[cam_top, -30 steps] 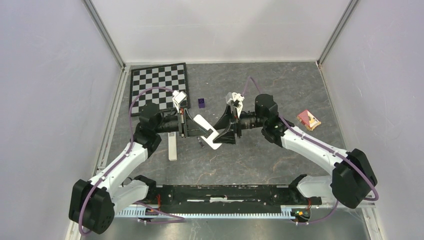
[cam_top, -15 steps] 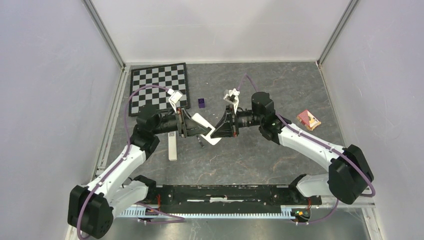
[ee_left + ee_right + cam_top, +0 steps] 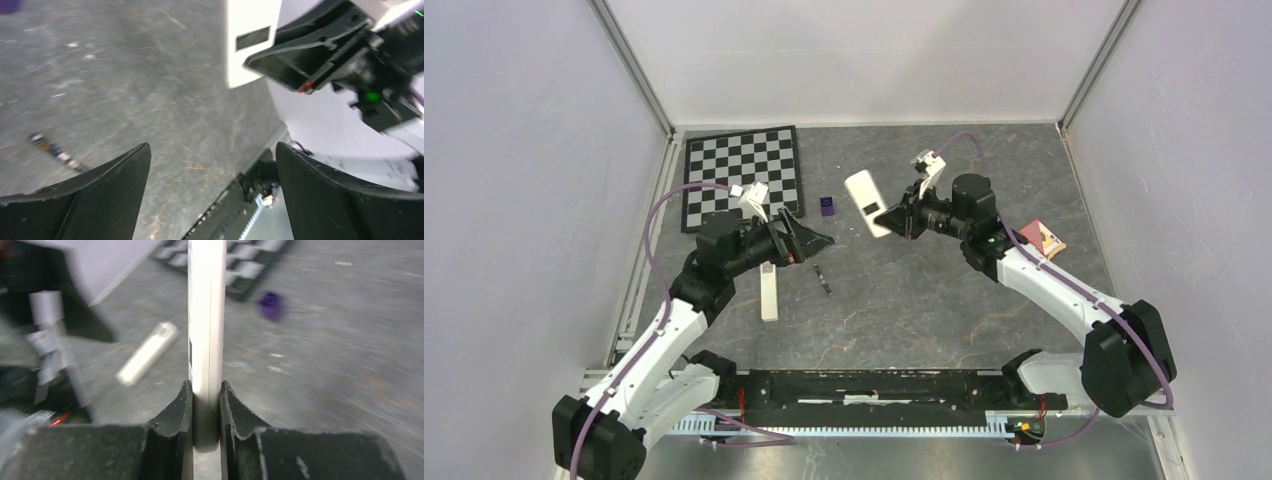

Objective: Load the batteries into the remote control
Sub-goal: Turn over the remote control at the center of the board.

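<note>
My right gripper (image 3: 896,215) is shut on one end of the white remote control (image 3: 860,190) and holds it tilted in the air above the table's middle. A small dark rectangle shows on its upper face. In the right wrist view both jaws press flat on the remote control (image 3: 205,315), seen edge-on. My left gripper (image 3: 816,232) hangs wide open and holds nothing, left of the remote control (image 3: 250,15) and apart from it. The batteries (image 3: 824,281) lie end to end on the table below the left gripper (image 3: 212,147); the left wrist view shows the batteries (image 3: 55,150) at far left.
A narrow white bar (image 3: 769,293) lies on the table beside my left arm. A purple cube (image 3: 827,206) sits behind the grippers, next to a checkerboard (image 3: 742,175) at the back left. A small red and yellow packet lies at the right.
Both grippers were at the remote control high over the batteries. The left let go, opened wide and drew back; the right shut on it and carried it to the back right.
</note>
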### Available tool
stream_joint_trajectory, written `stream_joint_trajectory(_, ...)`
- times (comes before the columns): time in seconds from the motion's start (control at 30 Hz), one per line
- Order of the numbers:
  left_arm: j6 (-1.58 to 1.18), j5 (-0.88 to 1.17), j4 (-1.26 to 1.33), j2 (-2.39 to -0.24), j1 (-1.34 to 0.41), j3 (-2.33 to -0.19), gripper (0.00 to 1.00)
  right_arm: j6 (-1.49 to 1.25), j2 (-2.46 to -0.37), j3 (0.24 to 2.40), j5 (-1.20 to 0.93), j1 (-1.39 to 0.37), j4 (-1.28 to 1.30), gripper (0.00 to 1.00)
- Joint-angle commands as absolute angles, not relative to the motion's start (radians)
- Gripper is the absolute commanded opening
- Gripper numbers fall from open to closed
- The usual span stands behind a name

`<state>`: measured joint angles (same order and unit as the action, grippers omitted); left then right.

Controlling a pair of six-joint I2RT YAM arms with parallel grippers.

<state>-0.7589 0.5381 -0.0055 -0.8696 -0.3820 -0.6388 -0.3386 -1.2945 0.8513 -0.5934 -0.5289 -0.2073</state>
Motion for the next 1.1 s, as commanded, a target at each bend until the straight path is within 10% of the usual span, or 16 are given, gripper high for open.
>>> stream_joint_trajectory(0.0,-0.703,0.220,-0.188,-0.829,-0.384,-0.632,1.00,-0.177,-1.286,0.883,-0.044,-0.504,-0.042,0.00)
stream_joint_trajectory(0.37,-0.657,0.077,-0.314,-0.862,-0.383,-0.656,1.00,0.106,-1.511,0.975,0.816,-0.421,0.060,0.00)
stream_joint_trajectory(1.07,-0.667,0.077,-0.317,-0.880,-0.383,-0.671,1.00,0.189,-1.749,0.960,0.706,-0.305,0.060,0.00)
